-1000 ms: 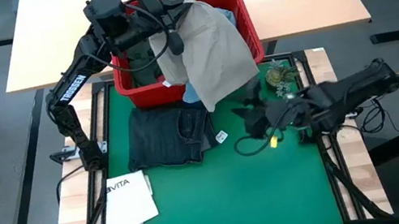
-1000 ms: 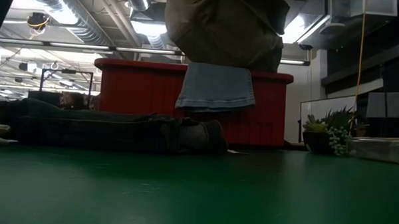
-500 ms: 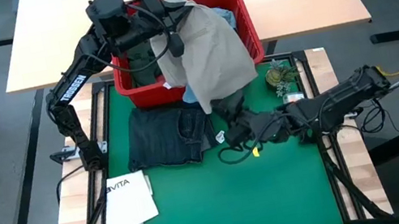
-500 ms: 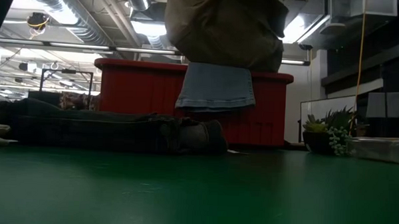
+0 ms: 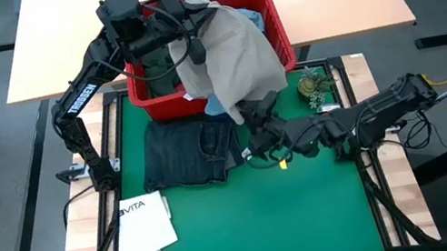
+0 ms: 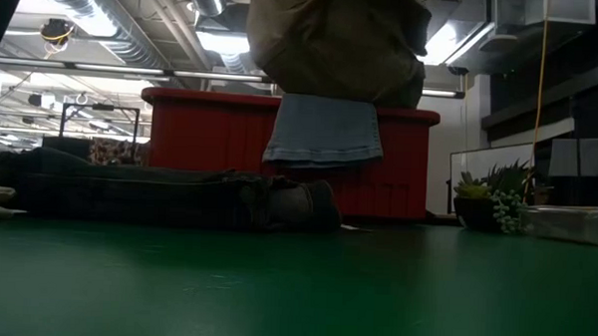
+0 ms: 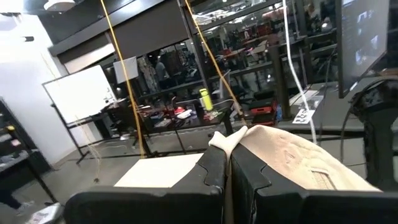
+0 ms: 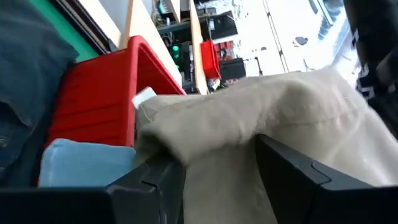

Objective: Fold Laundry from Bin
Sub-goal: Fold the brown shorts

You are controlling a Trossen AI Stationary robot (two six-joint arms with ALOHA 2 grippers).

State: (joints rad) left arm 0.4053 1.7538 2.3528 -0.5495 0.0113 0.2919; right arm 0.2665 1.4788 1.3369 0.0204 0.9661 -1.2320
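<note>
left tool [image 5: 181,4] sits at upper centre of the high view, above the red bin [image 5: 272,6], fingers pressed together on the top edge of the khaki trousers [image 5: 230,60] — the left wrist view shows cloth pinched between the two dark fingers [image 7: 211,168]. the trousers hang from there, draped over the bin's front rim and down toward the green table [image 5: 312,211].

right tool [image 5: 251,113] is at centre frame, at the lower hem of the khaki trousers, fingers spread wide with the cloth lying between them in the right wrist view; not closed on anything yet.

light blue jeans [image 6: 323,129] hang over the bin's front wall under the khaki. dark navy jeans [image 5: 186,150] lie folded flat on the table, centre left, just below the bin.

step in hand, as i judge it: secure the lower hem, then lift the trousers clear and spread them. to do it well — seat the hem deep between the fingers before closing, take the khaki layer only and not the blue one beneath, and keep both arms pulling evenly so the cloth leaves the bin without dragging others.

hard to make out: part of the bin's contents is covered by khaki; the low view cuts off the trousers' top and shows neither tool; whether the right tool's lower finger is under one layer or two i cannot tell.
</note>
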